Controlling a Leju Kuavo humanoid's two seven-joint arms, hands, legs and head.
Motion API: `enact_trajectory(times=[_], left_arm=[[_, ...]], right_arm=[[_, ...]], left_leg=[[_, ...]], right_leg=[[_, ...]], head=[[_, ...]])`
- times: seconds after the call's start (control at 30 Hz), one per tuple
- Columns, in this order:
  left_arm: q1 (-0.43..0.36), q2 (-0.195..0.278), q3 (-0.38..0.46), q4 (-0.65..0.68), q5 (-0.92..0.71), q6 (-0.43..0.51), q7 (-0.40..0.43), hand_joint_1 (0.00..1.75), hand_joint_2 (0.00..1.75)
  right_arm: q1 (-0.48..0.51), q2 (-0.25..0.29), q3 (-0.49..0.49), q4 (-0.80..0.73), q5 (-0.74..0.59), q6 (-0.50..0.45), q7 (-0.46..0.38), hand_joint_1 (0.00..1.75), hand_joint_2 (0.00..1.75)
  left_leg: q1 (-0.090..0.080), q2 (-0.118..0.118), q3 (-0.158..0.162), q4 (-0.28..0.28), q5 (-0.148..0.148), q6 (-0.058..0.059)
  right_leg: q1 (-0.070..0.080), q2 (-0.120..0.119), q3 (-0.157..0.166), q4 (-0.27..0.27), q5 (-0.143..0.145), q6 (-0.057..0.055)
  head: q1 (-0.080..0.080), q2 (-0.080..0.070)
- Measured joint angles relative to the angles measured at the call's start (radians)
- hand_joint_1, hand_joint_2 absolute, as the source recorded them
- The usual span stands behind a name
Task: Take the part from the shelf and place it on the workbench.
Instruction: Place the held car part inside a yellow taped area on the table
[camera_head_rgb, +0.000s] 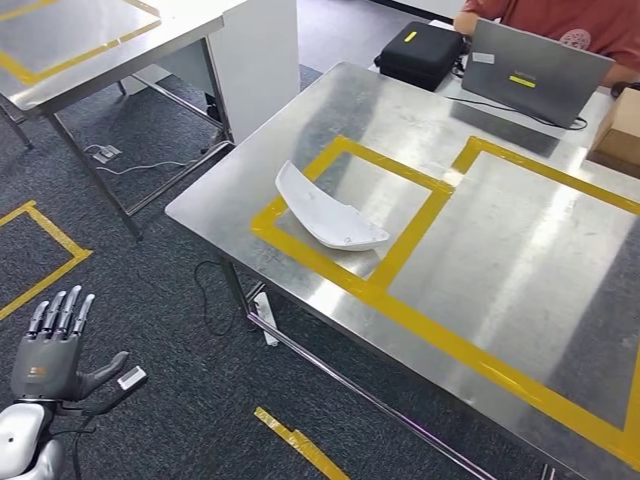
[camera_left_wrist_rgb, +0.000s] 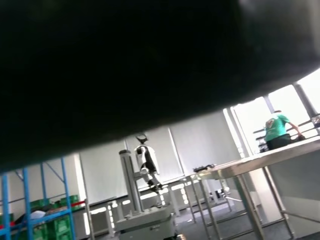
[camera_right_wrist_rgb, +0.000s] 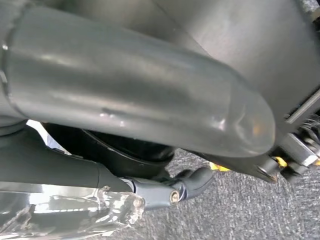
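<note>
The white curved part (camera_head_rgb: 328, 215) lies on the steel workbench (camera_head_rgb: 490, 260), inside the left yellow-taped square, with nothing touching it. My left hand (camera_head_rgb: 53, 345) hangs low at the lower left over the carpet, well clear of the bench, its fingers straight and apart and holding nothing. In the right wrist view my right hand (camera_right_wrist_rgb: 151, 125) is seen very close: a thick grey thumb (camera_right_wrist_rgb: 132, 85) and a dark finger (camera_right_wrist_rgb: 181, 187) stretched out below it over grey carpet, with no part between them.
A grey laptop (camera_head_rgb: 532, 70), a black case (camera_head_rgb: 419, 52) and a cardboard box (camera_head_rgb: 619, 130) sit at the bench's far edge, where a person in red (camera_head_rgb: 573, 20) sits. Another steel table (camera_head_rgb: 113, 40) stands at the far left. The left wrist view shows a blue shelf (camera_left_wrist_rgb: 26, 210).
</note>
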Motion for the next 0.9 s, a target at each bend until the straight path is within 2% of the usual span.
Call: enact_trajectory(times=[0.03, 0.07, 0.1, 0.13, 0.17, 0.2, 0.27, 0.3, 0.33, 0.4, 0.43, 0.47, 0.5, 0.53, 0.57, 0.63, 0.67, 0.7, 0.77, 0.8, 0.83, 0.9], left_arm=[[0.0, -0.001, 0.002, 0.004, 0.0, 0.0, 0.0, 0.0, 0.0], [0.0, -0.001, 0.004, 0.007, 0.0, 0.0, 0.0, 0.0, 0.0], [-0.001, -0.003, 0.005, 0.009, 0.0, 0.0, 0.0, 0.0, 0.0], [-0.002, -0.004, 0.007, 0.011, 0.0, 0.0, 0.0, 0.0, 0.0], [-0.004, -0.006, 0.009, 0.013, 0.0, 0.0, 0.0, 0.0, 0.0], [-0.004, -0.007, 0.011, 0.015, 0.0, 0.0, 0.0, 0.0, 0.0], [-0.002, -0.007, 0.015, 0.019, 0.0, 0.0, 0.0, 0.0, 0.0], [-0.001, -0.006, 0.017, 0.021, 0.0, 0.0, 0.0, 0.0, 0.0], [-0.003, -0.005, 0.018, 0.022, 0.0, 0.0, 0.0, 0.0, 0.0], [-0.008, -0.005, 0.019, 0.025, 0.0, 0.0, 0.0, 0.0, 0.0], [-0.009, -0.006, 0.018, 0.027, 0.0, 0.0, 0.0, 0.0, 0.0], [-0.008, -0.006, 0.018, 0.029, 0.0, 0.0, 0.0, 0.0, 0.0], [-0.007, -0.006, 0.018, 0.032, 0.0, -0.001, 0.0, 0.0, 0.0], [-0.006, -0.006, 0.019, 0.035, 0.0, -0.001, 0.0, 0.0, 0.0], [-0.006, -0.006, 0.02, 0.037, 0.0, 0.0, 0.0, 0.0, 0.0], [-0.008, -0.006, 0.023, 0.041, 0.0, 0.0, -0.001, 0.0, 0.0], [-0.01, -0.008, 0.025, 0.044, 0.0, 0.0, -0.001, 0.0, 0.0], [-0.011, -0.009, 0.028, 0.047, 0.0, 0.0, -0.002, 0.0, 0.0], [-0.009, -0.012, 0.037, 0.055, 0.0, 0.0, -0.003, 0.0, 0.0], [-0.008, -0.013, 0.042, 0.059, 0.0, 0.0, -0.003, 0.0, 0.0], [-0.007, -0.014, 0.048, 0.063, 0.0, 0.0, -0.004, 0.0, 0.0], [-0.01, -0.018, 0.058, 0.07, 0.0, 0.0, -0.008, 0.0, 0.0]], right_arm=[[0.0, 0.0, 0.0, 0.0, 0.0, 0.0, 0.001, 0.0, 0.0], [0.0, -0.001, 0.0, 0.0, 0.0, 0.0, 0.001, 0.0, 0.0], [-0.001, -0.001, 0.0, 0.0, 0.0, 0.0, 0.002, 0.0, 0.0], [-0.001, -0.001, 0.0, 0.0, 0.0, 0.0, 0.003, 0.0, 0.0], [-0.001, -0.001, 0.0, 0.0, -0.001, 0.001, 0.004, 0.0, 0.0], [-0.002, -0.002, 0.0, 0.001, -0.001, 0.001, 0.004, 0.0, 0.0], [-0.002, -0.002, 0.0, 0.001, 0.0, 0.002, 0.005, 0.0, 0.0], [-0.002, -0.002, 0.0, 0.001, 0.0, 0.002, 0.006, 0.0, 0.0], [-0.002, -0.001, 0.0, 0.001, 0.0, 0.002, 0.005, 0.0, 0.0], [-0.001, -0.001, 0.0, 0.001, 0.0, 0.002, 0.005, 0.0, 0.0], [0.0, -0.002, 0.0, 0.001, 0.0, 0.002, 0.005, 0.0, 0.0], [0.0, -0.002, 0.0, 0.001, 0.0, 0.002, 0.006, 0.0, 0.0], [0.0, -0.002, 0.0, 0.001, 0.0, 0.002, 0.006, 0.0, 0.0], [0.0, -0.002, 0.0, 0.001, 0.001, 0.002, 0.007, 0.0, 0.0], [0.0, -0.002, 0.0, 0.001, 0.001, 0.001, 0.008, 0.0, 0.0], [-0.002, -0.002, 0.0, 0.001, 0.002, -0.001, 0.012, 0.0, 0.0], [-0.002, -0.002, 0.0, 0.001, 0.003, -0.003, 0.014, 0.0, 0.0], [-0.003, -0.002, 0.0, 0.001, 0.004, -0.004, 0.016, 0.0, 0.0], [-0.004, -0.002, 0.0, 0.001, 0.005, -0.006, 0.02, 0.0, 0.0], [-0.005, -0.002, 0.0, 0.0, 0.005, -0.006, 0.021, 0.0, 0.0], [-0.006, -0.002, 0.0, 0.0, 0.005, -0.006, 0.021, 0.0, 0.0], [-0.005, -0.002, 0.0, 0.0, 0.005, -0.006, 0.023, 0.0, 0.0]], left_leg=[[0.0, -0.014, 0.001, 0.0, 0.0, 0.0], [0.0, -0.029, 0.003, 0.0, 0.0, -0.001], [0.0, -0.042, 0.004, 0.001, 0.0, -0.003], [0.0, -0.054, 0.002, 0.002, 0.0, -0.006], [0.001, -0.065, -0.002, 0.003, 0.001, -0.011], [0.004, -0.077, -0.007, 0.004, 0.004, -0.018], [0.009, -0.093, -0.015, 0.004, 0.007, -0.032], [0.009, -0.078, -0.02, 0.012, 0.001, -0.038], [0.008, -0.053, -0.032, 0.038, -0.015, -0.043], [0.007, 0.007, -0.084, 0.147, -0.073, -0.053], [0.009, 0.019, -0.118, 0.214, -0.101, -0.057], [0.012, 0.024, -0.142, 0.263, -0.115, -0.061], [0.014, 0.027, -0.151, 0.281, -0.111, -0.064], [0.015, 0.031, -0.139, 0.258, -0.089, -0.065], [0.016, 0.039, -0.108, 0.202, -0.054, -0.064], [0.01, 0.08, -0.035, 0.07, -0.004, -0.057], [0.007, 0.096, -0.014, 0.03, 0.004, -0.05], [0.002, 0.105, -0.005, 0.012, 0.001, -0.043], [-0.001, 0.086, -0.004, 0.009, -0.002, -0.029], [0.0, 0.075, -0.004, 0.007, -0.002, -0.024], [0.002, 0.064, -0.003, 0.005, -0.001, -0.019], [0.005, 0.043, -0.002, 0.003, -0.001, -0.01]], right_leg=[[0.0, 0.004, 0.009, -0.035, 0.034, -0.003], [0.0, 0.017, 0.034, -0.101, 0.079, -0.007], [-0.002, 0.044, 0.062, -0.17, 0.115, -0.013], [-0.005, 0.069, 0.088, -0.228, 0.138, -0.017], [-0.006, 0.09, 0.103, -0.263, 0.148, -0.02], [-0.006, 0.099, 0.109, -0.273, 0.146, -0.023], [-0.004, 0.079, 0.113, -0.28, 0.149, -0.03], [-0.005, 0.066, 0.116, -0.284, 0.152, -0.036], [-0.007, 0.051, 0.119, -0.289, 0.153, -0.042], [-0.007, 0.02, 0.125, -0.293, 0.152, -0.051], [-0.006, 0.004, 0.126, -0.293, 0.15, -0.053], [-0.006, -0.01, 0.127, -0.292, 0.148, -0.054], [-0.005, -0.025, 0.129, -0.292, 0.145, -0.053], [-0.005, -0.038, 0.131, -0.292, 0.143, -0.051], [-0.005, -0.051, 0.136, -0.292, 0.139, -0.049], [-0.001, -0.073, 0.145, -0.29, 0.129, -0.04], [0.003, -0.083, 0.147, -0.29, 0.123, -0.034], [0.006, -0.092, 0.149, -0.291, 0.119, -0.029], [0.008, -0.111, 0.158, -0.293, 0.111, -0.019], [0.006, -0.105, 0.159, -0.288, 0.104, -0.013], [0.003, -0.087, 0.153, -0.269, 0.088, -0.009], [-0.001, -0.032, 0.1, -0.163, 0.033, -0.003]], head=[[0.0, 0.0], [0.0, 0.0], [0.0, 0.0], [-0.001, 0.0], [-0.002, 0.0], [-0.002, 0.0], [-0.002, 0.0], [-0.004, 0.0], [-0.008, 0.0], [-0.014, 0.0], [-0.015, 0.0], [-0.015, 0.0], [-0.015, 0.0], [-0.015, 0.0], [-0.015, 0.0], [-0.016, 0.0], [-0.016, 0.0], [-0.016, 0.0], [-0.016, 0.0], [-0.016, 0.0], [-0.014, 0.0], [-0.01, 0.0]])
